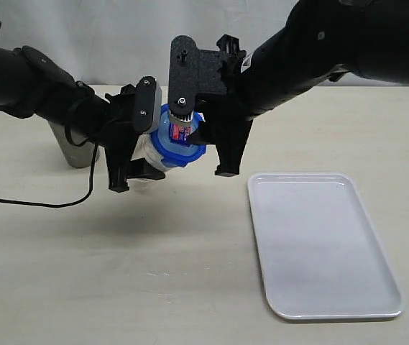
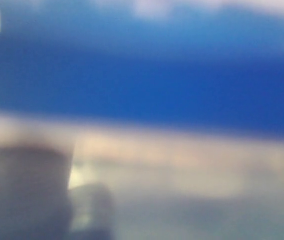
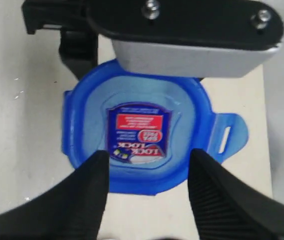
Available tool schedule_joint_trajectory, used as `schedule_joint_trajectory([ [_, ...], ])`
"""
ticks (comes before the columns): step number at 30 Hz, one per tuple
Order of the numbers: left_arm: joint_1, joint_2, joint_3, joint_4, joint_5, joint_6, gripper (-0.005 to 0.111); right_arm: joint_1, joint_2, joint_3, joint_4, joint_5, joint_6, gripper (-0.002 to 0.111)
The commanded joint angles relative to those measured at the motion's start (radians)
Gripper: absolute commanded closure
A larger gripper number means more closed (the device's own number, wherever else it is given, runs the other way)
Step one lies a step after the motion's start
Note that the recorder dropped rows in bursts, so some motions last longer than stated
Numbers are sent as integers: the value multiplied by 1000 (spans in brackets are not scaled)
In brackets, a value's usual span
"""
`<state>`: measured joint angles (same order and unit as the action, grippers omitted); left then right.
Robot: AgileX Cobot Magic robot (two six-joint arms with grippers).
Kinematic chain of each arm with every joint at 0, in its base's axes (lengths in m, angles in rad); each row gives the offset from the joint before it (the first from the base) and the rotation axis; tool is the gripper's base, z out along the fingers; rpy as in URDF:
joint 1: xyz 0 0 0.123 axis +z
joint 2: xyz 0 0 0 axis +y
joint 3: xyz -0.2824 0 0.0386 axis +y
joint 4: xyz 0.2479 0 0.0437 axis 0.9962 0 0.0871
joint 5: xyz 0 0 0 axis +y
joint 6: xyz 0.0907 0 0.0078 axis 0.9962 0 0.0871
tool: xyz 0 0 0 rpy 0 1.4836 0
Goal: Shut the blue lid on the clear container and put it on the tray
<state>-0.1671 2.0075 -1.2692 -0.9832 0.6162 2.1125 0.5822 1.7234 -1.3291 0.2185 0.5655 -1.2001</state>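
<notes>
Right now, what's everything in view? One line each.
blue lid: 1, translucent blue, on the container's mouth, mid-air
sticker: 1, red and blue, on the lid's top
clear container: 1, clear, tilted, held off the table
tray: 1, white, on the table, right
cup: 1, grey, behind the left arm, mostly hidden
cable: 1, black, on the table, left
table: 1, beige
left fingers: black, shut on the container
right fingers: black, open, at the lid

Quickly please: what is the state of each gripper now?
Left gripper: closed, holding the container.
Right gripper: open, fingertips at the lid, not gripping it.
</notes>
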Motion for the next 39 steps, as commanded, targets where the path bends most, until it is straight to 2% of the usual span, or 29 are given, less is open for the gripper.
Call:
schedule_joint_trajectory([
  [1, -8, -11, 0, -22, 28, 30, 107, 0, 5, 2, 10, -94, -56, 63],
  [10, -8, -11, 0, -24, 82, 30, 107, -11, 66, 0, 10, -120, -40, 66],
  [17, -8, -11, 0, -27, 201, 30, 107, -34, 102, -44, 54, 7, -92, 67],
  [19, -8, -11, 0, -33, 204, 30, 107, -38, 94, -44, 57, 5, -89, 67],
  [24, -8, -11, 0, -153, 197, 30, 107, -38, 9, -44, 144, -38, -77, 67],
  [29, -8, -11, 0, -167, 199, 30, 107, -38, -84, -44, 243, -75, -54, 67],
  [33, -8, -11, 0, -262, 286, 30, 107, -62, -118, -44, 224, -134, 189, 67],
  [34, -8, -11, 0, -301, 352, 26, 107, -72, -121, -44, 184, -134, 315, 67],
  [36, -8, -11, 0, -331, 384, 1, 107, -98, -128, -44, 146, -134, 527, 68],
  [37, -8, -11, 0, -326, 384, -2, 107, -105, -134, -44, 146, -127, 563, 69],
  [39, -8, -9, 1, -288, 376, 0, 107, -119, -145, -44, 131, -61, 603, 80],
])
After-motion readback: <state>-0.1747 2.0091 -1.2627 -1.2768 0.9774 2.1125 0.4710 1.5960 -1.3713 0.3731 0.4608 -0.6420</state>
